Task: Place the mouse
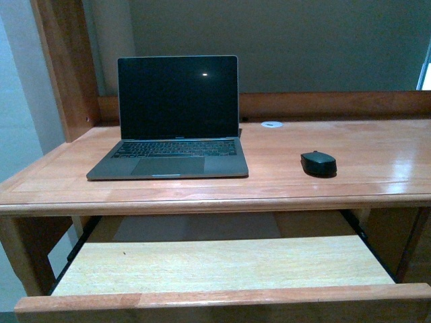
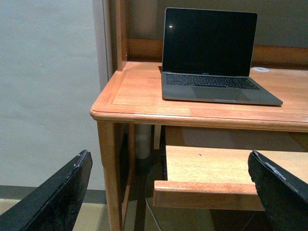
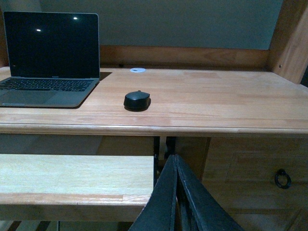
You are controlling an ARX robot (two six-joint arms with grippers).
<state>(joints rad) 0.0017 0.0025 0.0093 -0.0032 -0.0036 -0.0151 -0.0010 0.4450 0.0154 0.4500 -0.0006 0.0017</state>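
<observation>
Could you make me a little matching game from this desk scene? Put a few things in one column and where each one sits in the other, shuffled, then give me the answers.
Things:
1. laptop
2. mouse
3. pull-out shelf
4. small white disc

Places:
A. below the desk top, slid out toward the camera
B. at the back of the desk top, near the rear board
C. on the left part of the desk top, lid open, screen dark
D. on the desk top, to the right of the laptop, apart from it

Pairs: 1-C, 2-D, 3-A, 4-B
</observation>
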